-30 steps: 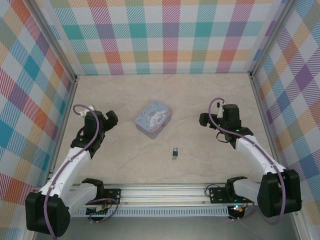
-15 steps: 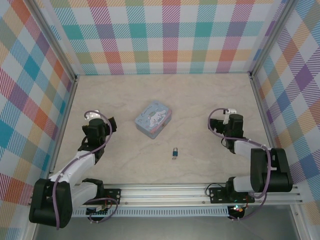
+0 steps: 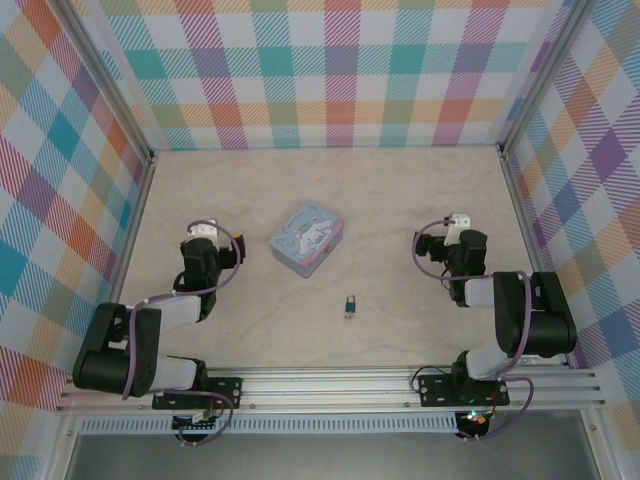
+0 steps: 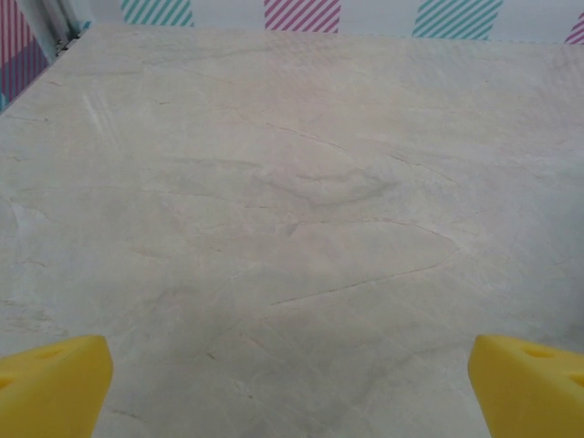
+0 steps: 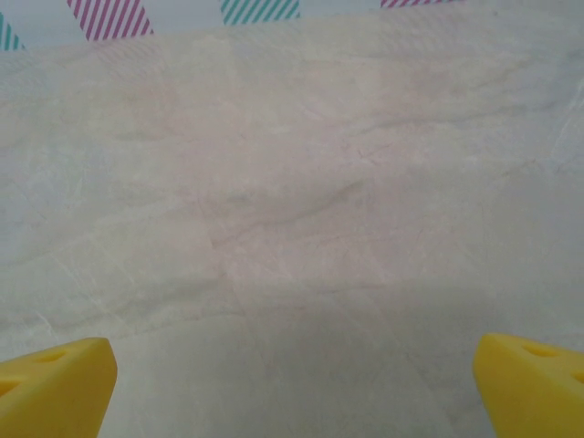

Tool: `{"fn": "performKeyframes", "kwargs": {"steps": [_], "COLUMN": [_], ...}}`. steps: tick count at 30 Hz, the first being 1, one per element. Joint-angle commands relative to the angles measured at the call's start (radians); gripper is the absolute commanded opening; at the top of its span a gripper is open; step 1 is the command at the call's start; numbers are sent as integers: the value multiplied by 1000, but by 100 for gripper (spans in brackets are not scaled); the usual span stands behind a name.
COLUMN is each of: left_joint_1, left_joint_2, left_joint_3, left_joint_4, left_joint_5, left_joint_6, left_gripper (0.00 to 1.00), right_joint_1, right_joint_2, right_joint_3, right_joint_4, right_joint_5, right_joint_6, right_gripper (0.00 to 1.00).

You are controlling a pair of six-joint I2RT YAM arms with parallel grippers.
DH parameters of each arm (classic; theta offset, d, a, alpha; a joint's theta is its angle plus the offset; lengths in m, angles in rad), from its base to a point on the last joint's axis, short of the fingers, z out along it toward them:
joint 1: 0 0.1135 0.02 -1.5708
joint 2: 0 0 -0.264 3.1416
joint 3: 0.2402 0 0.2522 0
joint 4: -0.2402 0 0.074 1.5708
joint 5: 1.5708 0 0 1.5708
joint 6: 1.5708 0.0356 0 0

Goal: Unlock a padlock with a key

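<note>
**Padlock.** The padlock (image 3: 352, 302) is very small, with a teal-blue body and a thin silvery shackle. It lies flat on the pale marbled table (image 3: 420, 200), in the near middle of the surface, roughly midway between the two arms. It is too small to tell whether the shackle is latched.

**Key.** A thin dark grey sliver at the lock's near end is taken to be the key (image 3: 348, 315). It touches the lock or lies just beside it. Whether it sits in the keyhole cannot be told.

**Tin.** A pale blue rectangular tin (image 3: 307, 238) with a cartoon picture on its lid lies beyond the padlock and a little to the left. It is apart from the lock and turned at an angle to the table edges, with its lid on.

**Arms.** The left arm (image 3: 160, 318) is folded low on the left side and the right arm (image 3: 512, 312) is folded low on the right. Both are well apart from the lock, the key and the tin.

**Left claw.** The left claw (image 4: 290, 388) is released. Its yellow fingertips (image 4: 50, 383) stand at the bottom corners of the wrist view, with bare table between them and nothing grasped.

**Right claw.** The right claw (image 5: 292, 388) is likewise released. Its yellow fingertips (image 5: 55, 383) are spread wide over bare table.

**Surroundings.** Plaid walls (image 3: 320, 70) enclose the table on three sides, and a metal rail (image 3: 330, 385) runs along the near edge.
</note>
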Motion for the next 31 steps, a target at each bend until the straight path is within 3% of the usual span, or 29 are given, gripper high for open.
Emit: {"fn": "performKeyframes", "kwargs": {"steps": [1,7,11,31], "left_joint_1": [17,24,35,54], "left_joint_2": [65,193,200,198], "left_joint_3": [-24,-15,68,61], "left_joint_4": [172,274,117,130], "left_joint_5": [57,90,56,77], "left_joint_6": [21,30,2,-8], "left_gripper": [100,100,100,100], "right_joint_1": [-6,-5,-6,-3], "right_joint_2": [0,1,1,1], "right_joint_3": [19,19,19,22], "right_joint_4": [11,11,11,7], "right_joint_5": [-26,-24,-24,-37], "right_joint_6": [-14,-14,-14,-21], "right_gripper": [100,100,100,100]}}
